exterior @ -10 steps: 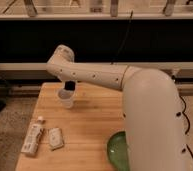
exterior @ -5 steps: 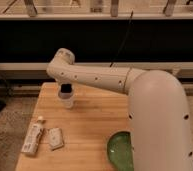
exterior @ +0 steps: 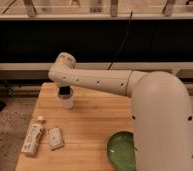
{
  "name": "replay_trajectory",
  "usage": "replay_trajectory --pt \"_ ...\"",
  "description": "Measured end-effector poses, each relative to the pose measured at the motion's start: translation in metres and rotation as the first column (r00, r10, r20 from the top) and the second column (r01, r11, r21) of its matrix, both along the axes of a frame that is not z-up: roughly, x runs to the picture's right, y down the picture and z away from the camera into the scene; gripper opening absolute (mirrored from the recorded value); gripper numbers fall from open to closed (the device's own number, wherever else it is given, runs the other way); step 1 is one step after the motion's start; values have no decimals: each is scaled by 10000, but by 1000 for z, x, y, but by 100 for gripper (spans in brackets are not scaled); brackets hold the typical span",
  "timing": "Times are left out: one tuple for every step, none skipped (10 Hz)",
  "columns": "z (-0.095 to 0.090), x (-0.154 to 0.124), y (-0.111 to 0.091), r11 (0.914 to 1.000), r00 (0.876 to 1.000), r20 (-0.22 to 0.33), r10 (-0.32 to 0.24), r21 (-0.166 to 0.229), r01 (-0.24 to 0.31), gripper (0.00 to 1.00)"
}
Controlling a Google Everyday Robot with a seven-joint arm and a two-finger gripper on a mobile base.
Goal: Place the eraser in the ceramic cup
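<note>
**Gripper down at cup mouth, eraser not visible**

Near edge: green bowl (exterior: 121,150) at front right of the wooden table (exterior: 90,125), partly behind the big white arm (exterior: 155,120). Front left: a long white bottle (exterior: 32,138) and a smaller pale packet (exterior: 55,138) just beside it, both flat, unchanged from the earlier frames.

Mid table, back left: ceramic cup (exterior: 66,101), upright, whitish. The gripper (exterior: 64,92) sits directly over it, dark tip at or just inside the mouth. Over the last second the arm has swung left and dropped a bit, so the tip now lines up with the cup rather than hanging at its right edge.

Jaws: nearly shut, cannot tell whether they hold anything; the tip is a dark blob. Eraser not seen separately anywhere on the table, so likely at the gripper tip or already inside the cup, cannot tell which.

Judgement: this is the release step, just starting. Risk: nudging the light cup on retreat.

Far: dark wall, rail, cable.
</note>
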State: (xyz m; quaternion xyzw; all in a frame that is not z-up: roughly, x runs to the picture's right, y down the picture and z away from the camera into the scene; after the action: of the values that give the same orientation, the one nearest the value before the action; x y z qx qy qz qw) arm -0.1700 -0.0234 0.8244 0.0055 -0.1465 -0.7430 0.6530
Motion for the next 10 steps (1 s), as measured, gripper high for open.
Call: replay_trajectory --pt "1 1 1 10000 10000 35 -12 30 12 1" --pt "3 2 3 10000 10000 44 11 36 -11 8" --pt "5 3 4 10000 10000 35 20 30 -20 18" --pt "6 4 6 10000 10000 44 21 19 -21 30" --pt "7 4 8 10000 10000 44 25 6 -25 40" --pt "8 5 9 10000 10000 38 30 -7 -30 48" --pt "9 5 11 10000 10000 35 23 -27 -23 60" --pt "9 5 12 10000 10000 28 20 -46 -20 68" --pt "10 6 13 10000 10000 15 26 -74 -26 76" --pt "11 7 15 9999 10000 2 34 -97 -34 80"
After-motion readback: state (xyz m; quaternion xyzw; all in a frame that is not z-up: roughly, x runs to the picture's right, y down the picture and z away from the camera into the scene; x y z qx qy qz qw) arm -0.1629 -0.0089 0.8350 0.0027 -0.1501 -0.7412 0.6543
